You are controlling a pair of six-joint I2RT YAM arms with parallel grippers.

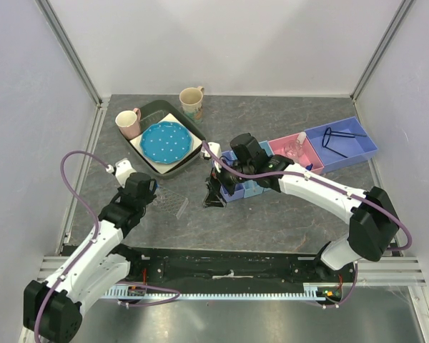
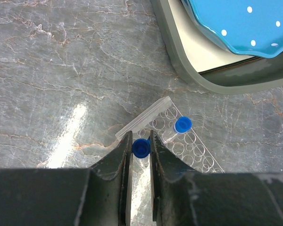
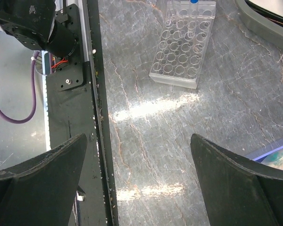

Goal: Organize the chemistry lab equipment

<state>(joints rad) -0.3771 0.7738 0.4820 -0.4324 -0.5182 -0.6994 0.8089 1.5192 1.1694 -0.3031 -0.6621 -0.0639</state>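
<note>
1. Nearest, on the left: see the left pincer (image 2: 140,136) clenched on a blue-capped tube (image 2: 141,148), gripped at the cap, over the near-left edge of the clear rack (image 2: 188,146). Impossible to tell whether already entered in a hole.
2. Judged as the step in hand: seating that tube in the rack. Keep it upright and line it up over a free hole beside the second blue-capped tube (image 2: 182,125) standing in the rack. Lower straight down and release only once seated. Avoid any sideways push against what looks a light rack, likely to slide.
3. Slightly farther and to the right: find the right pincer (image 3: 137,141) released, spread wide, grasping nothing, hanging over bare bench (image 3: 151,108) just right of the rack.
4. Mind the room here: open bench near and left of the rack, tighter on its right with the other arm close. Work from the left side and lift clear before crossing.
5. Farther on: stay off the raised rim of the grey tray (image 2: 178,61) carrying the dotted plate (image 2: 236,23), just beyond the rack.
6. Farthest right: count the flask (image 1: 297,146) in the pink bin (image 1: 311,158) and the black wire frame (image 1: 343,131) in the blue bin (image 1: 357,146) as put away, well apart from the rack.
</note>
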